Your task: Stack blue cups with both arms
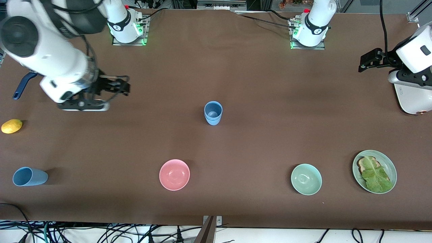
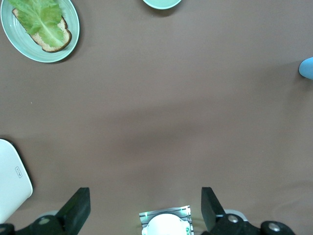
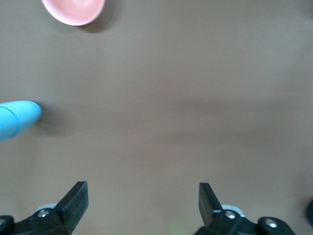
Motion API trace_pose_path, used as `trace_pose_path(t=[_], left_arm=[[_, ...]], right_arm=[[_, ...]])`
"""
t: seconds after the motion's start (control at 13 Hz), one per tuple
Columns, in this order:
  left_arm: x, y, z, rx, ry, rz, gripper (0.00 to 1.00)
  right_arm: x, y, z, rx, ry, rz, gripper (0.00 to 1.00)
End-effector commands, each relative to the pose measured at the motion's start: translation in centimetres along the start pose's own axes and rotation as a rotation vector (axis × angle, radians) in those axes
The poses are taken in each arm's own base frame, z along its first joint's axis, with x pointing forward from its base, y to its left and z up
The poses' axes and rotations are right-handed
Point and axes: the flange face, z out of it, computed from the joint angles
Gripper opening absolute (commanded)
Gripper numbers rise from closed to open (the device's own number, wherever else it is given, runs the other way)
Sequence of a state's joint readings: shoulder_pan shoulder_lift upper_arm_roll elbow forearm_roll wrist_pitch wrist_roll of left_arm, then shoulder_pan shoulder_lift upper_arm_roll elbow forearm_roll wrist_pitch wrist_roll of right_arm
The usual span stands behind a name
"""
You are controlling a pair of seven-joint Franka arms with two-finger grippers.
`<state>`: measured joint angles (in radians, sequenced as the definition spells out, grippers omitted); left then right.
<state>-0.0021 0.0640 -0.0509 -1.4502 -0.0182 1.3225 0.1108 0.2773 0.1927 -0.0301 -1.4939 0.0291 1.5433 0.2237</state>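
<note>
Blue cups (image 1: 213, 113) nested; plate (image 1: 391, 167) holds lettuce toast (image 1: 374, 174).

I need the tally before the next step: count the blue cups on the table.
3. Two stand nested mid-table, the inner cup inside the outer cup. The third cup lies on its side toward the right arm's end, nearer the front camera. None seems hidden.

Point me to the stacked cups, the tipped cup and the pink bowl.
stacked cups (image 1: 213, 113): front view, on the upper cup's side wall.
tipped cup (image 1: 29, 177): front view, on its side wall, lying down.
pink bowl (image 1: 174, 174): front view, on the inside bottom.
</note>
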Motion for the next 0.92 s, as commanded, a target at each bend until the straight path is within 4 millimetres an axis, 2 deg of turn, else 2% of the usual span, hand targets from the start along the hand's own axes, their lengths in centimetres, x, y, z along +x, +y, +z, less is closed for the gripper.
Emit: trace_pose_path(t=[0.0, 0.15, 0.31, 0.38, 0.54, 0.62, 0.85], left_arm=[[-0.2, -0.1, 0.0, -0.01, 0.0, 0.026, 1.0], [-0.2, -0.1, 0.1, -0.01, -0.002, 0.026, 1.0], [-0.1, -0.2, 0.0, -0.01, 0.0, 0.026, 1.0], [-0.1, -0.2, 0.1, -0.01, -0.002, 0.024, 1.0], [-0.1, -0.2, 0.1, -0.01, -0.002, 0.023, 1.0], [-0.1, -0.2, 0.1, -0.01, -0.002, 0.024, 1.0], [-0.1, -0.2, 0.1, -0.01, -0.002, 0.024, 1.0]], right_arm=[[-1.6, 7.6, 0.4, 0.038, -0.01, 0.028, 1.0], [-3.4, 12.3, 0.1, 0.041, 0.004, 0.074, 1.0], [-4.8, 16.0, -2.7, 0.053, 0.086, 0.14, 1.0], [-5.3, 16.7, -4.0, 0.041, 0.125, 0.146, 1.0], [-5.6, 17.2, -3.4, 0.015, 0.106, 0.106, 1.0], [-5.6, 18.2, -3.3, 0.014, 0.111, 0.047, 1.0], [-5.6, 18.5, -3.3, 0.018, 0.109, 0.008, 1.0]])
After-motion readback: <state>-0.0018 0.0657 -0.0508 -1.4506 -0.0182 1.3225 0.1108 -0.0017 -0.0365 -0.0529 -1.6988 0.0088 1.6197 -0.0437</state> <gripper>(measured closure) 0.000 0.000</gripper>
